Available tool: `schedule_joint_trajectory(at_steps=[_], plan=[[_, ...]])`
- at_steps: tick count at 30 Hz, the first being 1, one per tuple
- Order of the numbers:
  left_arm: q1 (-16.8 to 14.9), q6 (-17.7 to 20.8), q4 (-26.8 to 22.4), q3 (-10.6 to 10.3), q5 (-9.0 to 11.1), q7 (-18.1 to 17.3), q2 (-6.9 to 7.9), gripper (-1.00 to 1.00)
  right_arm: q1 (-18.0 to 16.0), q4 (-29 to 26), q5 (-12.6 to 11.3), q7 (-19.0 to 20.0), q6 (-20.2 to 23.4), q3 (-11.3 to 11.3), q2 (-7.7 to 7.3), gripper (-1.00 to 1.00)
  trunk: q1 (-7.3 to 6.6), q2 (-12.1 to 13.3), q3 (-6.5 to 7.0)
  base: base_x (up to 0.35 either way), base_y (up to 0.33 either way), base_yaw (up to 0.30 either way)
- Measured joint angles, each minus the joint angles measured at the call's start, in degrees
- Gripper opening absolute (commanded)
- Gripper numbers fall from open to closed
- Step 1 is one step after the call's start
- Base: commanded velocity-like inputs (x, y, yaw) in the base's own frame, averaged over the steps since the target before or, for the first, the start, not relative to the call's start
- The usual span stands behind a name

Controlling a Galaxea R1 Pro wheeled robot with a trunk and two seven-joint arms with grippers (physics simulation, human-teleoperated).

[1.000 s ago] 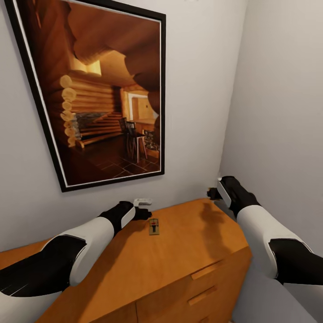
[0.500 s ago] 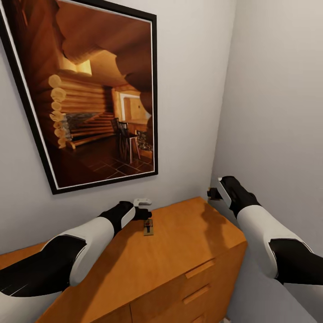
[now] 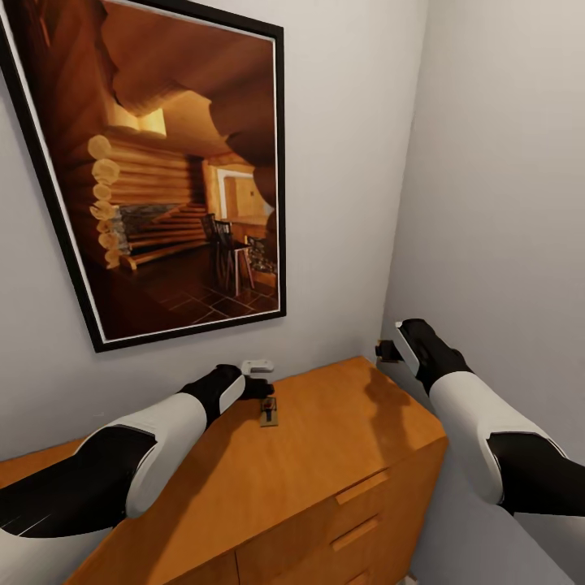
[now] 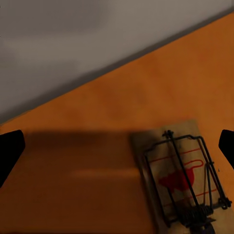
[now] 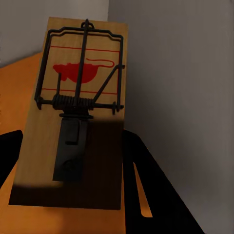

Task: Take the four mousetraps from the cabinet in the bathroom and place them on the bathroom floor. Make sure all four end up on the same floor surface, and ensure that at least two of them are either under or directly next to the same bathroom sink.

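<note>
Above the cabinet, your left gripper hangs wide over a mousetrap for pickup; your right gripper clamps a second trap for transport.

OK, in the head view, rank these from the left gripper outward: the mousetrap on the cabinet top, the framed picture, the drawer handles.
1. Mousetrap: lying on the cabinet top, just beyond the left gripper.
2. Framed picture: on the wall above it.
3. Drawer handles: on the cabinet's front, lower right.
</note>
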Motion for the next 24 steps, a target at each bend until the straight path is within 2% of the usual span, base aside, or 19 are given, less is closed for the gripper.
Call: schedule_joint_trajectory(at_steps=[5,10,15,24], plan=[[0.0,0.04,0.14,0.05,0.79,4.55,0.0,1.0,0.0,0.0,0.09,0.05,-0.01,0.0,-0.18,-1.0,0.0,0.0,0.0,0.0,0.0,0.0],[0.0,0.02,0.36,0.1,2.71,6.3,0.0,1.0,0.0,0.0,0.21,0.06,-0.01,0.0,-0.62,-1.0,0.0,0.0,0.0,0.0,0.0,0.0],[0.0,0.01,0.43,0.11,4.04,6.63,0.0,1.0,0.0,0.0,0.23,0.06,-0.02,0.0,-0.78,-1.0,0.0,0.0,0.0,0.0,0.0,0.0],[0.0,-0.08,0.38,0.11,4.4,6.38,0.0,1.0,0.0,0.0,0.17,0.06,-0.09,0.01,-0.84,-1.0,0.0,0.0,0.0,0.0,0.0,0.0]])
